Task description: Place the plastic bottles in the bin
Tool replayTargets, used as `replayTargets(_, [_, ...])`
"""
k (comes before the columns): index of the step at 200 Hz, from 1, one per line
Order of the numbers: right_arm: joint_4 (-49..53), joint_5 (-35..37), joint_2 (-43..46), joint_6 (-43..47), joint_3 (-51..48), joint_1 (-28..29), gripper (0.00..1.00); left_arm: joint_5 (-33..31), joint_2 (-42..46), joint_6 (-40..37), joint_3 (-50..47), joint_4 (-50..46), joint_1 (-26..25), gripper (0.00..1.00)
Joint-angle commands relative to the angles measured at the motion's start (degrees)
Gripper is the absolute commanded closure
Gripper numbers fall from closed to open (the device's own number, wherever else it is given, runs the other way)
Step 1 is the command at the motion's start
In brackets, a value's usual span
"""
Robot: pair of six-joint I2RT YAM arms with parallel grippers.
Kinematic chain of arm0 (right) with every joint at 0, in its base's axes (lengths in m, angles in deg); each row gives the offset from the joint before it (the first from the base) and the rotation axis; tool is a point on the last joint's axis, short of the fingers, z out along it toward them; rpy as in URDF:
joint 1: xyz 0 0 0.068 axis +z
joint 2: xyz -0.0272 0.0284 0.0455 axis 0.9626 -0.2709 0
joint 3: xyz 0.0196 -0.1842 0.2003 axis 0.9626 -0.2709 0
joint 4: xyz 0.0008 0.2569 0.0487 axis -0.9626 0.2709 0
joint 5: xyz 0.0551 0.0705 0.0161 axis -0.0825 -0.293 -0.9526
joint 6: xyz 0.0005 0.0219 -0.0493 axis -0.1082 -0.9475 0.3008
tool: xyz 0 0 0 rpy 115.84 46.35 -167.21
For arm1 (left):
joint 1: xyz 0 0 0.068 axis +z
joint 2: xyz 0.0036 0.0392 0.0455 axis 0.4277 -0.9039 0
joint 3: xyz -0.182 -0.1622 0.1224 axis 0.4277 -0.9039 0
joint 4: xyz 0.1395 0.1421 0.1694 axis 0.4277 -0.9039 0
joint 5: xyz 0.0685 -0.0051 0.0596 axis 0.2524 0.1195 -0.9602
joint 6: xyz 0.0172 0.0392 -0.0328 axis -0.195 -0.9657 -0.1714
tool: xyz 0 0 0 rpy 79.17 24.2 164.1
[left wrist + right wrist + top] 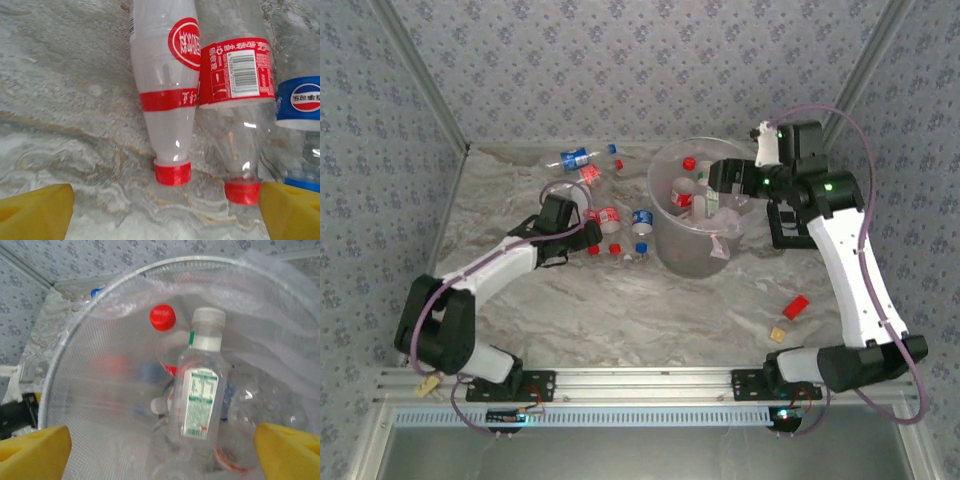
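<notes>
1. Looking down the right wrist view, I see the right gripper (160, 450) spread wide and empty above the bin (75, 335). A white-capped bottle (200, 390) sits inside, at centre frame.
2. The left gripper (165, 212) is also wide and empty, its yellow tips in the bottom corners. A red-capped bottle (167, 100) and its barcode-labelled neighbour (235, 125) lie touching between them.
3. Closing here could pinch both necks, or squirt one smooth, light bottle sideways.
4. Lifting the right arm away could snag the liner bag (280, 315) and tip the bin.
</notes>
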Motion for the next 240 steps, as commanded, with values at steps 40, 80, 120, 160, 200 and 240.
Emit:
replayTargets(40, [1.72,-0.10,9.06,-1.36,-7.47,-0.54,0.04,-0.69,-11.11,0.68,5.64,2.93,0.31,0.21])
replayTargets(80, [-0.36,-0.90,11.85,-1.73,-10.75,-1.01,0.05,-0.91,-15.33,1.76,6.83,4.65,0.26,0.30])
replayTargets(120, [-0.10,-2.16,14.06,-1.98,-10.46,-1.53,0.05,0.81,-16.46,2.21,7.13,4.33,-0.15,0.46])
replayTargets(160, [-3.17,-3.30,14.64,-2.67,-11.03,-1.90,0.06,-3.02,-12.10,2.21,4.66,2.09,-1.00,0.58])
replayTargets(200, [-6.76,-6.16,13.35,-4.16,-11.09,-1.74,0.09,-5.94,-4.50,1.86,1.30,0.00,-1.00,0.71])
replayTargets(240, [-12.52,-11.20,10.89,-5.96,-9.69,0.78,0.11,-7.03,7.60,2.99,-5.77,1.89,-1.38,0.80])
